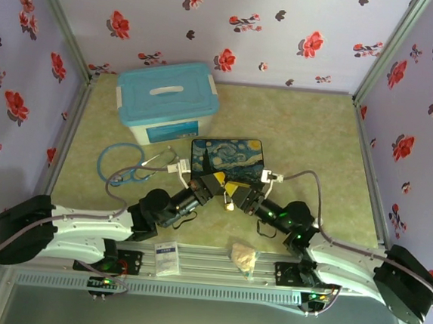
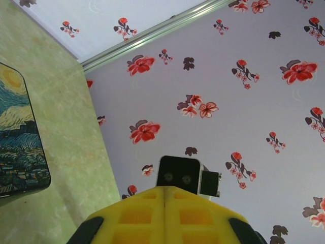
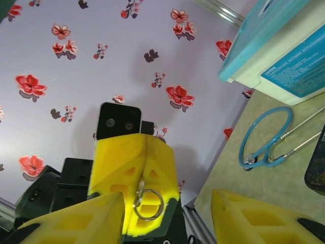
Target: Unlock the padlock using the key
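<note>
At the near edge of the surface (image 1: pixel 309 140) we see a small white packet (image 1: pixel 166 258) and, to its right, a crumpled beige wrapper (image 1: pixel 243 255), both lying by the metal rail between the two arm bases.

Past them the two arms reach inward, and their yellow tips meet over the middle of the surface. The left claw (image 1: pixel 216 183) has its fingers pressed flat together, with only a thin seam between them in its own wrist view (image 2: pixel 163 195). From the right wrist we look straight at that pressed pair (image 3: pixel 137 168). A thin metal piece that we take for the key (image 3: pixel 140 187) sticks out of the seam, and a small silver ring (image 3: pixel 149 204) hangs from it.

The right claw (image 1: pixel 236 198) is spread, its two yellow fingers standing well apart (image 3: pixel 167 198) with the ring between them. The ring hangs just beside one finger (image 3: pixel 81 218). We cannot tell whether they touch.

Just beyond the claws lies a flat box painted with a starry night sky (image 1: pixel 227 154). Left of it a blue stethoscope (image 1: pixel 129 162) is coiled on the surface. Farther back stands a white storage box with a light blue lid (image 1: pixel 169 101). Lilac walls with red flowers (image 1: pixel 288 32) close in the scene.
</note>
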